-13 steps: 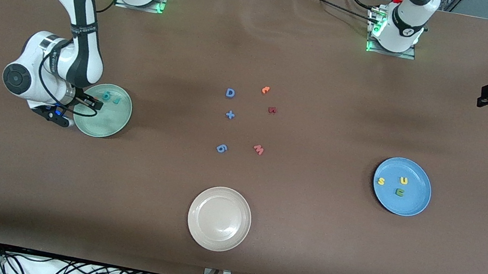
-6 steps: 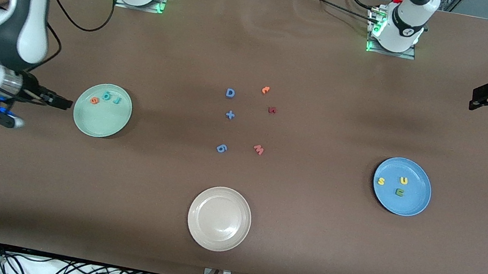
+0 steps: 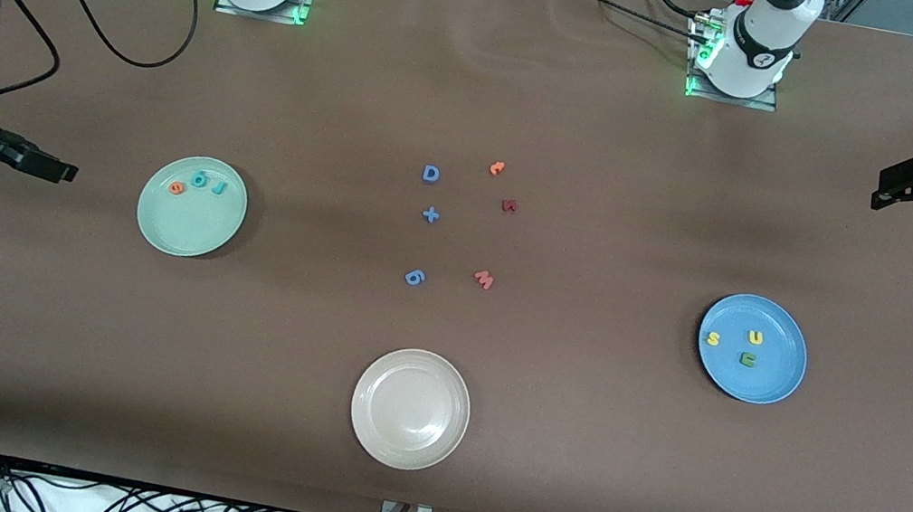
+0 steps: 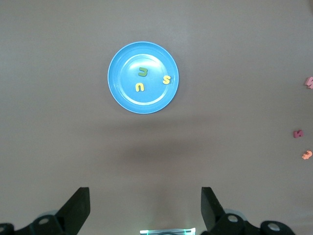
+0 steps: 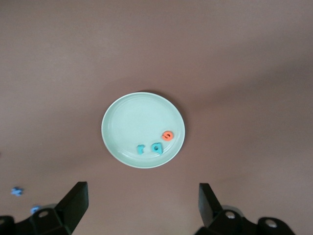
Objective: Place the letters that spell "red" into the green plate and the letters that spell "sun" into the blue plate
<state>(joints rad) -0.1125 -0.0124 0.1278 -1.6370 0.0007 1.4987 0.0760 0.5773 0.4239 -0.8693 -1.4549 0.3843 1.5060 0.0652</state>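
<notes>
The green plate [image 3: 186, 230] [image 5: 129, 122] holds the orange "e" [image 3: 177, 188] [image 5: 167, 135], the teal "d" [image 3: 199, 179] [image 5: 157, 147] and the teal "r" [image 3: 218, 186] [image 5: 141, 149]. My right gripper [image 3: 62, 170] [image 5: 142, 192] hangs open and empty, up in the air over bare table beside that plate at the right arm's end. On the blue plate [image 3: 758, 388] [image 4: 146, 102] lie the yellow "s" [image 3: 713, 338] [image 4: 167, 80], yellow "u" [image 3: 755, 337] [image 4: 140, 87] and green "n" [image 3: 748, 359] [image 4: 143, 72]. My left gripper [image 3: 884, 193] [image 4: 144, 196] waits open and empty, high over the left arm's end.
A cream-white plate [image 3: 404, 445] sits near the front edge. Loose letters lie mid-table: a blue D [image 3: 431, 174], an orange hooked letter [image 3: 497, 168], a dark red letter [image 3: 508, 206], a blue plus [image 3: 430, 215], a blue 6 [image 3: 415, 277] and a pink W [image 3: 484, 279].
My right gripper has risen off the green plate and drawn away toward the table's end, leaving the orange "e" in the plate. The left gripper has drifted slightly.
</notes>
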